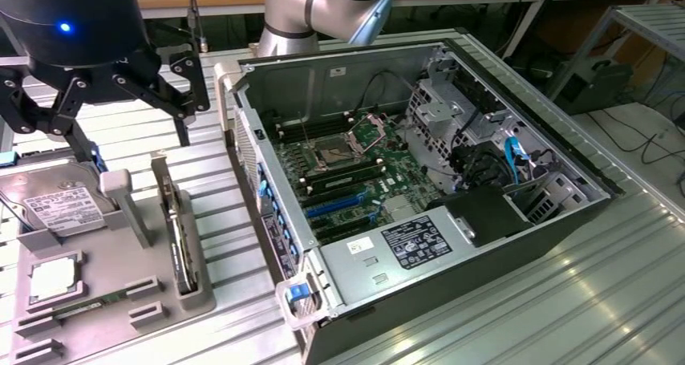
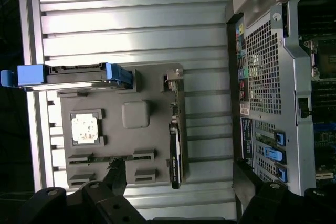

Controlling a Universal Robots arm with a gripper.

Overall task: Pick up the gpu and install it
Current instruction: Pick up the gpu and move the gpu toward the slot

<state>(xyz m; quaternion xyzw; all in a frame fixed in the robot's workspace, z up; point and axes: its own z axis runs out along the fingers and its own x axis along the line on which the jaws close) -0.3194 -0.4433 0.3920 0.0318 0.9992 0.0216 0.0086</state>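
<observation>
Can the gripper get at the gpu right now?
Probably yes: the gpu stands edge-on in the tray, top edge uncovered, and the gripper hangs above it, jaws open.

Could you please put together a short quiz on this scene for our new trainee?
1. True or false: the gpu is already seated inside the computer case.
2. Multiple choice: the gripper is A) open and holding nothing; B) shut on the gpu; C) shut on the case's wall.
3. Short answer: in the exterior view, on which side of the case is the grey holder in which the gpu stands on edge?
Key: 1 false; 2 A; 3 the exterior view's left.
</observation>
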